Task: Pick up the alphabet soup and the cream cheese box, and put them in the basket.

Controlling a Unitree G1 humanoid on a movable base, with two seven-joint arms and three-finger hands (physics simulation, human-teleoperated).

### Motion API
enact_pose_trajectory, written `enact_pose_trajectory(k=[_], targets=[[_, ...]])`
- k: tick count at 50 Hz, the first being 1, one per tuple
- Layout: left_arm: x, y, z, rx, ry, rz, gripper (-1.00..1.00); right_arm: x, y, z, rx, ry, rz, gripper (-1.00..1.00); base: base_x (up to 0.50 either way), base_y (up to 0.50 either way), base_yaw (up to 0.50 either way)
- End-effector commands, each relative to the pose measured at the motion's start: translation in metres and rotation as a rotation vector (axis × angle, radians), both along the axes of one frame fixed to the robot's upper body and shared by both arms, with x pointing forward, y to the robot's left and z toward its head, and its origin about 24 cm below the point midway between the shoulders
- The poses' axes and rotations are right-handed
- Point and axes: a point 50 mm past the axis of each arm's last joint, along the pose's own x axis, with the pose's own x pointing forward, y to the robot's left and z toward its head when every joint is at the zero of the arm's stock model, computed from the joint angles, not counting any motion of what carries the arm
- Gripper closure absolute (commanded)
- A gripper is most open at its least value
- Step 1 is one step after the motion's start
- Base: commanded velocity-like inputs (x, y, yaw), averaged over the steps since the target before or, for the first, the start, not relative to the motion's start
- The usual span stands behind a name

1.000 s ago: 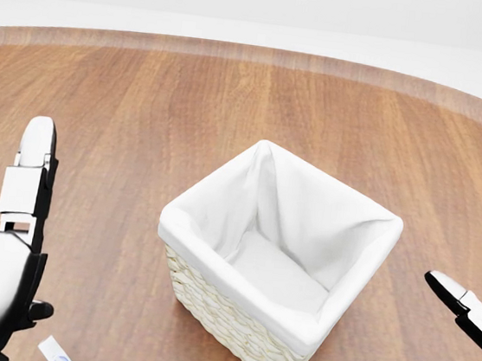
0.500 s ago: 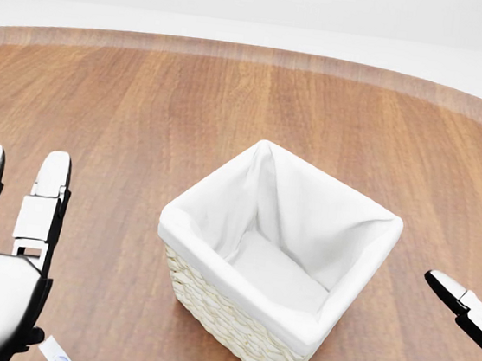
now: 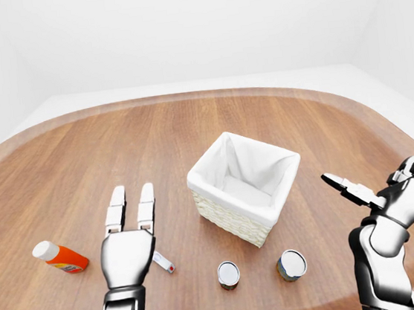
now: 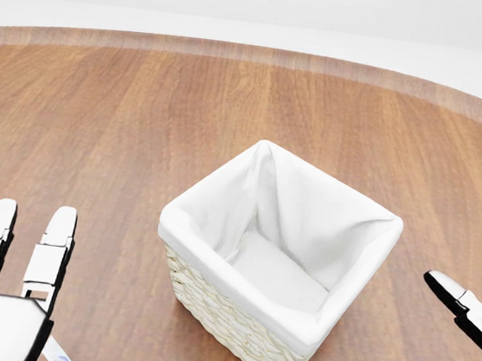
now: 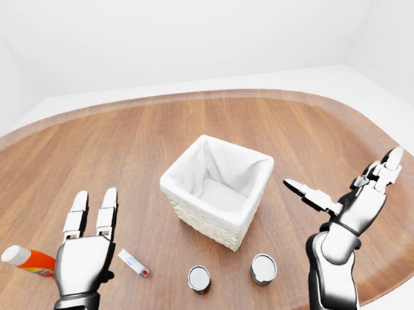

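Note:
The white-lined wicker basket [image 3: 229, 220] stands in the middle of the round wooden table. Below it two cans stand upright, a left can [image 3: 229, 274] and a right can [image 3: 291, 264]; only their tops show, so I cannot tell which is the alphabet soup. A thin white box with a red and blue mark, the cream cheese box [image 5: 134, 262], lies flat just right of my left hand [image 3: 131, 207]. That hand is open, fingers straight, palm down over the table. My right hand [image 5: 345, 184] hovers open to the basket's right, holding nothing.
An orange bottle with a white cap [image 3: 60, 256] lies on its side at the left of the left-eye view. The table's curved edge [image 3: 382, 116] runs across the far side, and a white floor lies beyond it.
In the head view my left hand has slid down and slightly right, toward the bottom edge. The right hand and the basket have stayed put.

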Motion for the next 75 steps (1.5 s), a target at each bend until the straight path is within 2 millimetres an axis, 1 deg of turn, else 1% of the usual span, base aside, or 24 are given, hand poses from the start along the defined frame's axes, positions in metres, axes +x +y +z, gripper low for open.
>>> enact_pose_trajectory(k=[1,7,15,20,24,29,31,35,40,41,45,51,55,58,66,68,75], targets=[[-0.008,0.001,-0.023,0.007,0.097,0.001,-1.00,0.000,0.000,0.000,-0.002,0.003,0.001,-1.00,0.00,0.00,0.00],[-0.012,-0.002,-0.038,0.038,0.135,-0.025,-1.00,0.000,0.000,0.000,-0.001,-0.001,0.003,-1.00,0.00,0.00,0.00],[-0.013,0.002,-0.047,0.047,0.152,-0.030,-1.00,0.000,0.001,0.000,-0.003,0.001,0.004,-1.00,0.00,0.00,0.00],[-0.022,-0.002,-0.054,0.076,0.170,-0.050,-1.00,0.000,0.001,0.000,-0.005,0.002,0.003,-1.00,0.00,0.00,0.00],[-0.024,-0.002,-0.061,0.083,0.187,-0.059,-1.00,-0.001,0.001,0.001,-0.006,-0.005,0.004,-1.00,0.00,0.00,0.00],[-0.024,0.001,-0.079,0.072,0.210,-0.073,-1.00,0.001,0.001,-0.001,-0.004,0.007,0.004,-1.00,0.00,0.00,0.00],[-0.024,0.000,-0.082,0.072,0.215,-0.080,-1.00,0.002,0.001,-0.003,-0.003,0.018,0.004,-1.00,0.00,0.00,0.00],[-0.024,-0.001,-0.088,0.065,0.223,-0.092,-1.00,0.001,0.001,-0.001,-0.006,0.010,0.003,-1.00,0.00,0.00,0.00],[-0.024,-0.005,-0.102,0.058,0.247,-0.121,-1.00,0.000,0.002,0.001,-0.012,0.001,0.006,-1.00,0.00,0.00,0.00],[-0.022,-0.005,-0.108,0.055,0.257,-0.125,-1.00,0.000,0.002,0.000,-0.010,0.005,0.005,-1.00,0.00,0.00,0.00],[-0.020,-0.006,-0.116,0.052,0.281,-0.140,-1.00,0.000,0.002,0.000,-0.012,0.004,0.005,-1.00,0.00,0.00,0.00],[-0.019,-0.006,-0.123,0.045,0.313,-0.146,-1.00,0.001,0.001,-0.001,-0.009,0.012,0.004,-1.00,0.00,0.00,0.00],[-0.017,-0.004,-0.134,0.042,0.363,-0.145,-1.00,0.002,0.001,-0.003,-0.007,0.017,0.004,-1.00,0.00,0.00,0.00],[-0.017,-0.004,-0.135,0.039,0.371,-0.145,-1.00,0.001,0.001,-0.002,-0.008,0.015,0.003,-1.00,0.00,0.00,0.00],[-0.016,-0.005,-0.148,0.039,0.432,-0.152,-1.00,0.000,0.001,0.000,-0.011,0.005,0.004,-1.00,0.00,0.00,0.00],[-0.018,-0.007,-0.152,0.045,0.456,-0.164,-1.00,0.001,0.001,-0.002,-0.007,0.015,0.004,-1.00,0.00,0.00,0.00],[-0.024,-0.006,-0.158,0.053,0.491,-0.174,-1.00,0.000,0.001,0.000,-0.011,0.007,0.004,-1.00,0.00,0.00,0.00]])
